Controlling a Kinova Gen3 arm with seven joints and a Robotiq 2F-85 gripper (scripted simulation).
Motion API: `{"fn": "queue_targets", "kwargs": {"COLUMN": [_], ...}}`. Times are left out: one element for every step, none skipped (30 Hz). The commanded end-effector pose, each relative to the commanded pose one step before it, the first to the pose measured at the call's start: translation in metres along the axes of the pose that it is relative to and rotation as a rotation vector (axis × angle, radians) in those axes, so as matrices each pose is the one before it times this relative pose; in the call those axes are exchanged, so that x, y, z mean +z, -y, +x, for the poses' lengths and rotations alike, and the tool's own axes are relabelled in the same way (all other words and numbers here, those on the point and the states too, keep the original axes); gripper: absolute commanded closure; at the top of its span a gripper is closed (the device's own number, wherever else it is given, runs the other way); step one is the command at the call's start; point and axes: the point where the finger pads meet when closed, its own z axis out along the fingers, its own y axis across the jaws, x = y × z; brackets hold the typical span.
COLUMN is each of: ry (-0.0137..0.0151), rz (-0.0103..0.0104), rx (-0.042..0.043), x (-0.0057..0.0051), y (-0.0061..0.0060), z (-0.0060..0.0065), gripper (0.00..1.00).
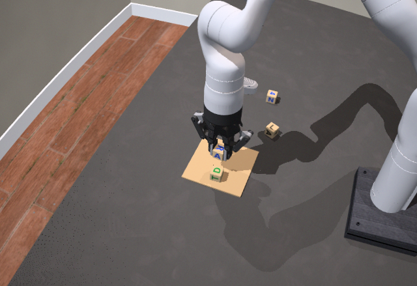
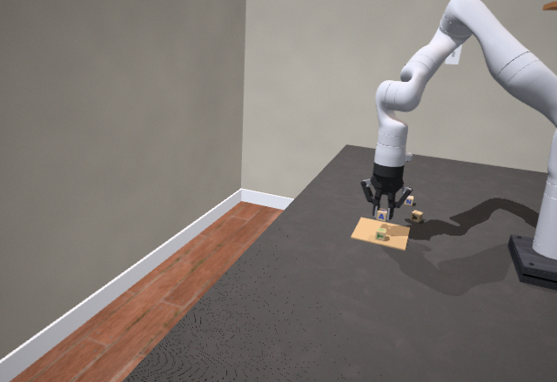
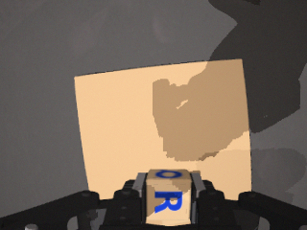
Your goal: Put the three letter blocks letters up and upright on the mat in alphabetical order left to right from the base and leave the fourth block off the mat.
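Note:
My gripper [image 1: 219, 156] [image 2: 382, 217] [image 3: 168, 187] is shut on the R block [image 1: 217, 151] [image 2: 381, 215] [image 3: 169, 207], holding it above the mat [image 1: 195, 168] [image 2: 366, 230] [image 3: 115, 120]. Its blue R faces up, with an A on the side towards the top camera. The D block [image 1: 216, 174] [image 2: 380, 234] sits flat on the mat near one edge, green D on top; the wrist view does not show it. The L block [image 1: 271, 130] [image 2: 416, 216] lies off the mat, turned askew, L on top. The block with a blue 4 on top [image 1: 272, 96] [image 2: 409, 200] lies off the mat, farther back.
A pale ribbed part of the arm sticks out behind, partly hidden in the top view. The robot's base plate [image 1: 376, 228] [image 2: 535, 274] is at the right. The arm's shadow falls across part of the mat and the table.

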Motion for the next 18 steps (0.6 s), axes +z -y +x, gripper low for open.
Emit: {"fn": "queue_targets", "kwargs": {"ry": [-0.00682, 0.00000, 0.00000, 0.00000, 0.00000, 0.00000, 0.00000, 0.00000, 0.00001, -0.00001, 0.00000, 0.00000, 0.00000, 0.00000, 0.00000, 0.00000, 0.00000, 0.00000], "rz": [0.02812, 0.00000, 0.00000, 0.00000, 0.00000, 0.00000, 0.00000, 0.00000, -0.00001, 0.00001, 0.00000, -0.00001, 0.00000, 0.00000, 0.00000, 0.00000, 0.00000, 0.00000], "rx": [0.01316, 0.00000, 0.00001, 0.00000, -0.00001, 0.00000, 0.00001, 0.00000, -0.00002, 0.00002, -0.00001, -0.00001, 0.00000, 0.00000, 0.00000, 0.00000, 0.00000, 0.00000], "x": [-0.01714, 0.00000, -0.00642, -0.00609, -0.00563, -0.00507, -0.00441, -0.00368, -0.00290, -0.00214, -0.00141, -0.00078, -0.00031, -0.00005, 0.00000, 0.00000, 0.00000, 0.00000], "y": [0.00858, 0.00000, 0.00000, 0.00000, 0.00000, 0.00000, 0.00000, 0.00000, -0.00001, 0.00001, 0.00000, -0.00001, 0.00000, 0.00000, 0.00000, 0.00000, 0.00000, 0.00000], "z": [0.00585, 0.00000, 0.00000, 0.00000, 0.00000, 0.00000, 0.00000, 0.00000, 0.00000, 0.00000, 0.00000, 0.00000, 0.00000, 0.00000, 0.00000, 0.00000, 0.00000, 0.00000], "gripper": [0.79, 0.79, 0.79, 0.79, 0.79, 0.79, 0.79, 0.79, 0.79, 0.79, 0.79, 0.79, 0.79, 0.79, 0.79, 0.79, 0.79, 0.79]}}
